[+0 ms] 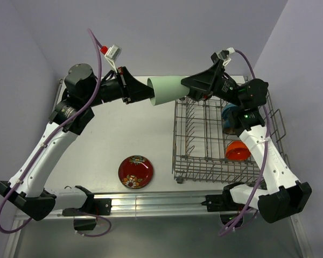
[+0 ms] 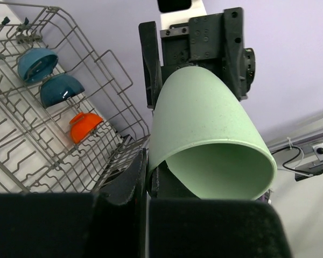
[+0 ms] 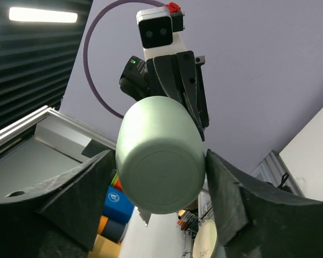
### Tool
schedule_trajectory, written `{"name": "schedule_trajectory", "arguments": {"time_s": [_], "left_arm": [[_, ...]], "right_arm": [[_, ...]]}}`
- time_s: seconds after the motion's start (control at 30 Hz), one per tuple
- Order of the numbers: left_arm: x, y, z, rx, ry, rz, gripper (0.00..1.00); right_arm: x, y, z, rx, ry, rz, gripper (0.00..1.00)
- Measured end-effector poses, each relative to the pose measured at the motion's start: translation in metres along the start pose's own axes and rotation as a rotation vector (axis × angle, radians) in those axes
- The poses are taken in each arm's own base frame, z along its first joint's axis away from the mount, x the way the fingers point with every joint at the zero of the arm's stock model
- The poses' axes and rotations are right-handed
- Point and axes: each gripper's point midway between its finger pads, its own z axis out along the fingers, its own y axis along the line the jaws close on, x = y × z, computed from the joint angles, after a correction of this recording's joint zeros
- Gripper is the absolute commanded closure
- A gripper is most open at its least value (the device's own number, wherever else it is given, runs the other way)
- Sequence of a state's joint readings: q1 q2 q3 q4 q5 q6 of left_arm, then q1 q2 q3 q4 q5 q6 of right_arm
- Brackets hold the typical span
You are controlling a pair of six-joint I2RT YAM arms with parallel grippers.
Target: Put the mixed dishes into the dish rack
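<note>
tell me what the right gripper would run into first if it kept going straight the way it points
The pale green cup: its closed base sits between the fingers of the right gripper. Beyond it on the same line is the left gripper, holding the cup's open end.

Three small round bowls are in view: one blue bowl (image 1: pixel 229 110), one darker bowl (image 1: pixel 230 127) and one orange-red bowl (image 1: pixel 237 151). There is one pale green tapered cup (image 1: pixel 167 90), one round red patterned plate (image 1: pixel 135 172) and one large grey metal wire dish rack (image 1: pixel 196 161).
</note>
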State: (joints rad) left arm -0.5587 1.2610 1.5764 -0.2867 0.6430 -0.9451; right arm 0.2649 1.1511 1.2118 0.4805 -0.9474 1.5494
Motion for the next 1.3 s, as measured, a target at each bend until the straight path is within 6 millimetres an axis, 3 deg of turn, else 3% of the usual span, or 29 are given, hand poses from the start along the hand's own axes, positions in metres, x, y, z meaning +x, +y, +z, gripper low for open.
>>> {"name": "schedule_trajectory", "arguments": {"time_s": [0.17,0.27,0.3,0.37,0.4,0.5,0.67,0.77,0.9,0.97,1.07,1.17,1.3], "left_arm": [[-0.002,-0.005,0.000,0.021,-0.003,0.006,1.00],[-0.003,-0.007,0.000,0.031,-0.004,0.002,1.00],[-0.003,-0.009,0.000,0.038,-0.003,0.004,0.85],[-0.004,-0.010,-0.001,0.043,-0.006,0.006,0.54],[-0.005,-0.010,0.000,0.044,-0.008,0.007,0.25],[-0.005,-0.002,0.002,0.015,-0.013,-0.023,0.03],[-0.013,0.042,-0.005,-0.207,-0.096,-0.105,0.01],[-0.018,0.068,-0.027,-0.395,-0.199,-0.150,0.01],[-0.034,0.099,-0.095,-0.700,-0.450,-0.194,0.01],[-0.037,0.101,-0.132,-0.798,-0.566,-0.210,0.01],[-0.035,0.100,-0.161,-0.865,-0.645,-0.219,0.01],[-0.025,0.114,-0.161,-0.914,-0.611,-0.231,0.07],[0.002,0.158,-0.130,-1.008,-0.419,-0.269,0.10]], "right_arm": [[0.000,0.003,0.002,-0.031,0.021,0.020,0.27],[0.001,0.005,0.002,-0.050,0.033,0.024,0.59],[0.001,0.006,0.002,-0.055,0.038,0.023,0.94],[0.002,0.006,0.003,-0.063,0.045,0.023,1.00],[0.003,0.006,0.003,-0.065,0.055,0.029,1.00],[0.008,0.007,0.004,-0.074,0.085,0.036,1.00],[0.006,-0.001,0.003,-0.049,0.077,0.027,1.00],[-0.002,-0.025,0.002,0.037,0.054,0.034,1.00],[-0.025,-0.050,-0.008,0.209,-0.017,-0.016,1.00],[-0.038,-0.056,-0.013,0.299,-0.068,-0.067,1.00],[-0.066,-0.069,-0.024,0.500,-0.159,-0.166,1.00],[-0.098,-0.092,-0.046,0.757,-0.249,-0.279,1.00],[-0.117,-0.145,-0.095,1.115,-0.280,-0.332,1.00]]}}
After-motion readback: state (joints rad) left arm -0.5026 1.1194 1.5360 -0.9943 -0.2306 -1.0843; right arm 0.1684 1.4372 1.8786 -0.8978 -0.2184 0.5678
